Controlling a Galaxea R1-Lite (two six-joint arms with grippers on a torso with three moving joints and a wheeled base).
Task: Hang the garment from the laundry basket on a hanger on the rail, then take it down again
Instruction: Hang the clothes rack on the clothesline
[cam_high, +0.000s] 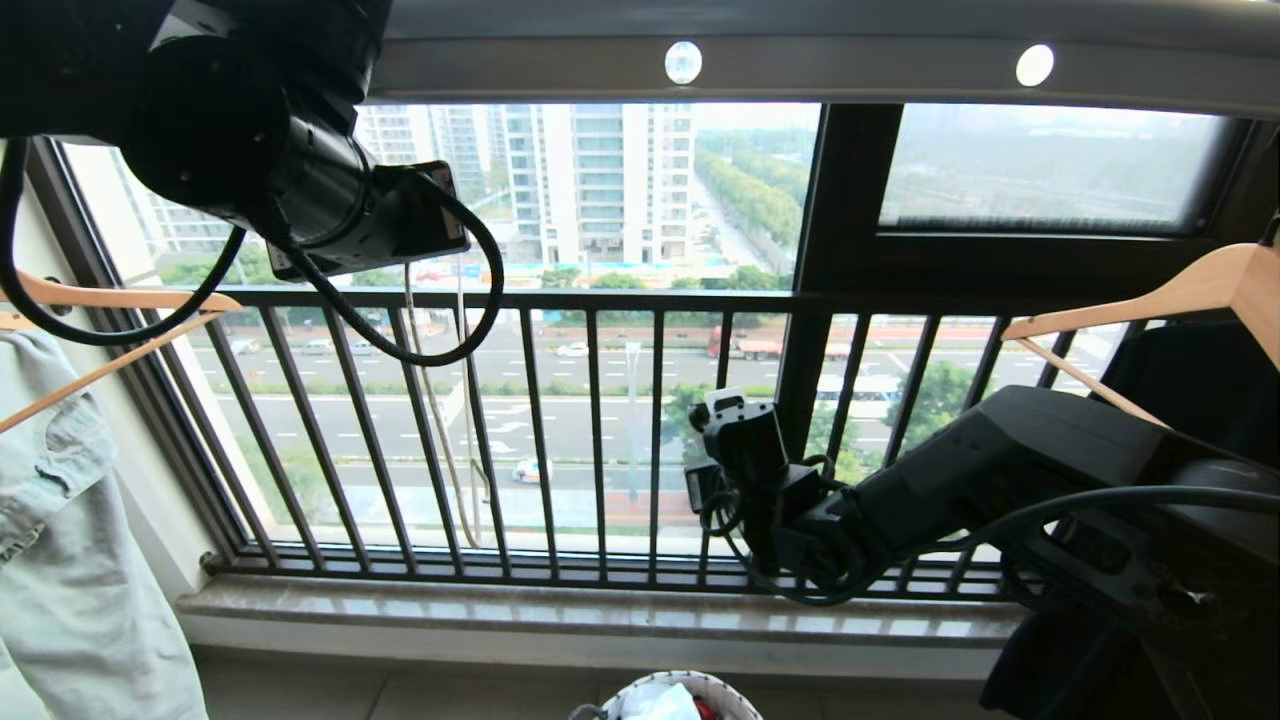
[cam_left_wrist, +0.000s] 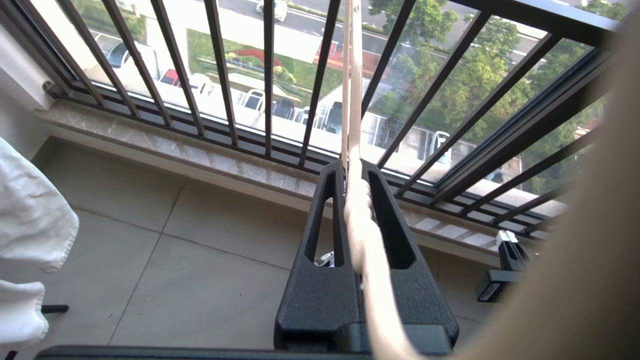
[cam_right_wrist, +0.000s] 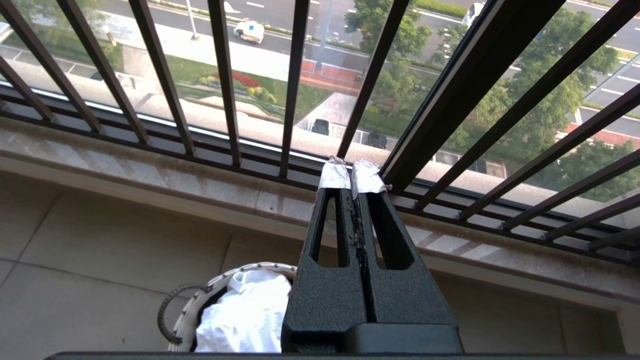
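No brand, label or writing can be read on anything here. There are 2 grippers. The left gripper is raised high in front of the black window railing, and its jaws are closed on the twisted neck of the thin cream wire hanger, whose 2 wires run from the fingers across the railing bars. The right gripper sits lower, also in front of the railing and nearer its right end; its jaws are pressed together on nothing, and each of its 2 fingertips is wrapped in pale tape. There is 1 laundry basket, round, white and woven, with 1 dark twisted loop handle; it stands on the tiled floor below the railing, and the white garment lies crumpled inside it. The grey rail, with 2 round holes showing, runs above the railing. 2 wooden hangers are in view, 1 at the railing's left end carrying a pale green denim garment, and 1 at its right end over a black garment.
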